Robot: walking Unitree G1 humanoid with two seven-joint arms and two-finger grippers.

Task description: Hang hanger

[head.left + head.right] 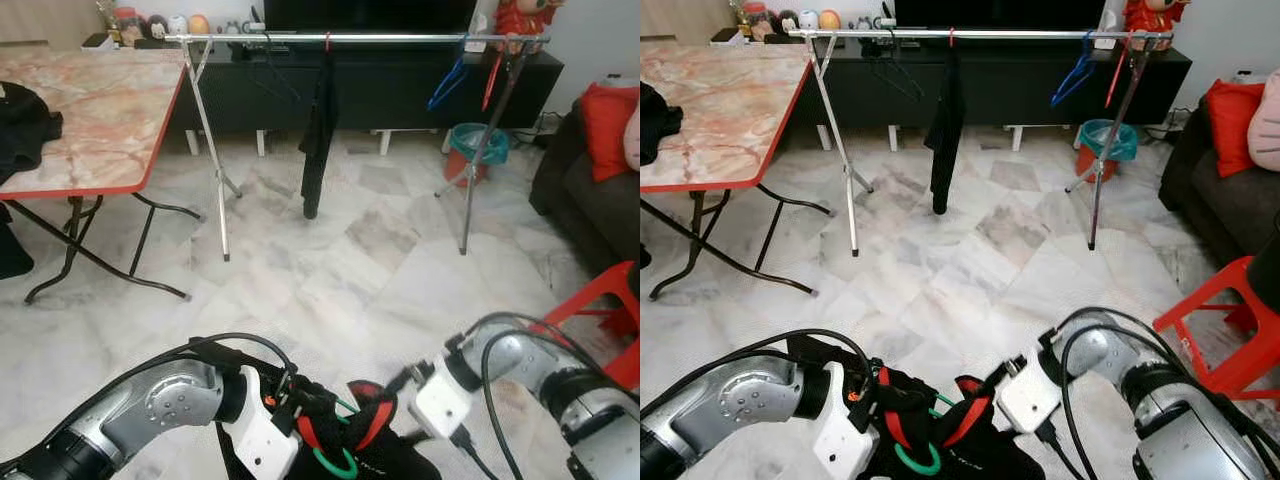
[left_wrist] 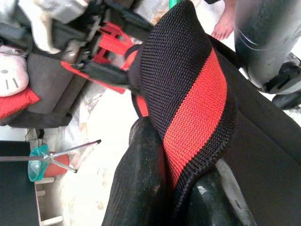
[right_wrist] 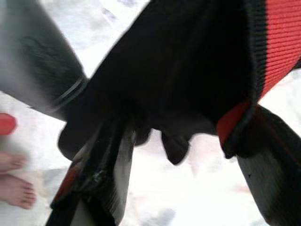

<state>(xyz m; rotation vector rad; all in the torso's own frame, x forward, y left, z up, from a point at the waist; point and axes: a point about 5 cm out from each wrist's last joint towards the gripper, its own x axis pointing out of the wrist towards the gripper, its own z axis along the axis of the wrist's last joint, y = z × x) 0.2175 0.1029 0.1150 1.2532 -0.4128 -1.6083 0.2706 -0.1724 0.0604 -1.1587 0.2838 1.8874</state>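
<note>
Down at the bottom of the left eye view, both silver arms meet over a black garment point(image 1: 375, 440) with red bands, threaded on a green hanger point(image 1: 335, 462) whose hook curls below the collar. The left gripper point(image 1: 300, 420) is at the collar, the right gripper point(image 1: 395, 405) just beside it on the other side. Farther off, a metal drying rack point(image 1: 350, 38) spans the room with a dark garment point(image 1: 318, 140) hanging from its rail, a blue hanger point(image 1: 448, 85) and a red hanger point(image 1: 491, 75) near its right end. A marble-topped table point(image 1: 100, 110) with a red edge stands to the left, a teal bin point(image 1: 478, 145) behind the rack's right leg, a dark sofa point(image 1: 585, 190) with a red cushion point(image 1: 608, 115) to the right, and a red stool point(image 1: 605, 300) nearer.

The right eye view shows the same scene, with the bundle held low between the two wrists.

In the left wrist view, the two black fingers point(image 2: 141, 183) are clenched on the knitted black-and-red collar point(image 2: 188, 99), which rises between them.

In the right wrist view, blurred, the fingers point(image 3: 103, 160) stand apart with black cloth draped across them and a red band point(image 3: 277, 42) at one side; I cannot tell whether they grip it. A person's bare foot point(image 3: 14, 188) rests on the pale floor.
</note>
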